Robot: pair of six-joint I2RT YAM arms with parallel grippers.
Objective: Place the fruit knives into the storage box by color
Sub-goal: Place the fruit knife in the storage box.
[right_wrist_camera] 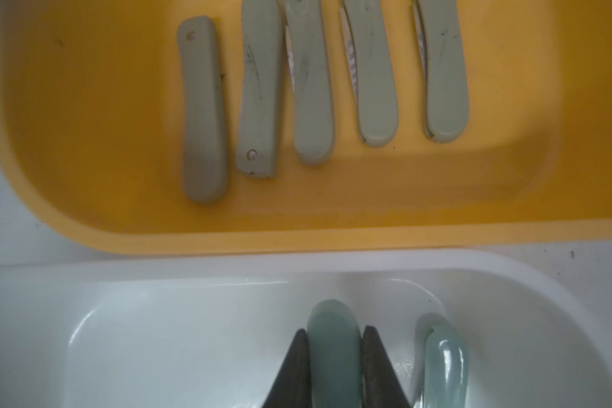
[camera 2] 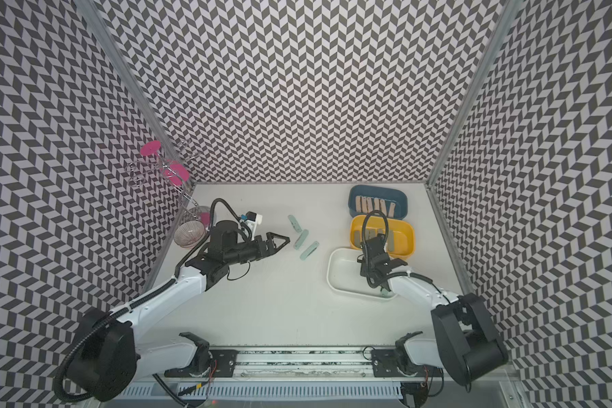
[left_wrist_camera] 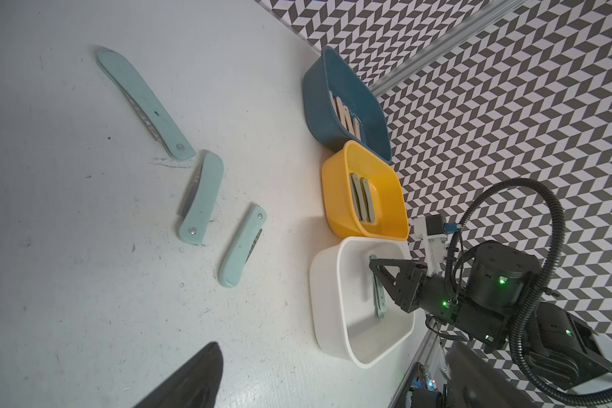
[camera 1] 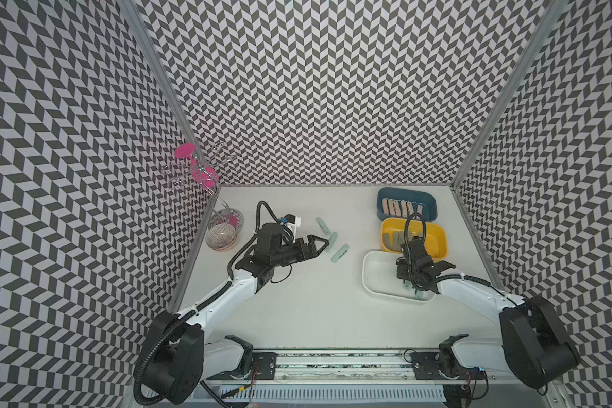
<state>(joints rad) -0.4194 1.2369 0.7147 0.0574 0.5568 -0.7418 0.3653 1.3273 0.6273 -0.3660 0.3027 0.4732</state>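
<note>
Mint knife [right_wrist_camera: 334, 353] clamped in my right gripper [right_wrist_camera: 334, 332], down in the white box [right_wrist_camera: 156, 318], beside a second mint knife [right_wrist_camera: 444, 367]. Three mint knives [left_wrist_camera: 200, 197] loose on the table [left_wrist_camera: 68, 247]. My left gripper [camera 1: 324, 246] spread wide, just beside them.

Three boxes: blue box [camera 1: 428, 208], yellow box [camera 1: 438, 243], white box [camera 1: 375, 279]. Three loose mint knives [left_wrist_camera: 202, 201] ahead of the left pincer [camera 1: 324, 245]. Two boxed mint knives [right_wrist_camera: 333, 318]: one clamped in the right pincer [right_wrist_camera: 334, 332], one beside. Five grey-green knives [right_wrist_camera: 311, 106] beyond it. Count of peach knives [camera 1: 400, 208] unclear.
</note>
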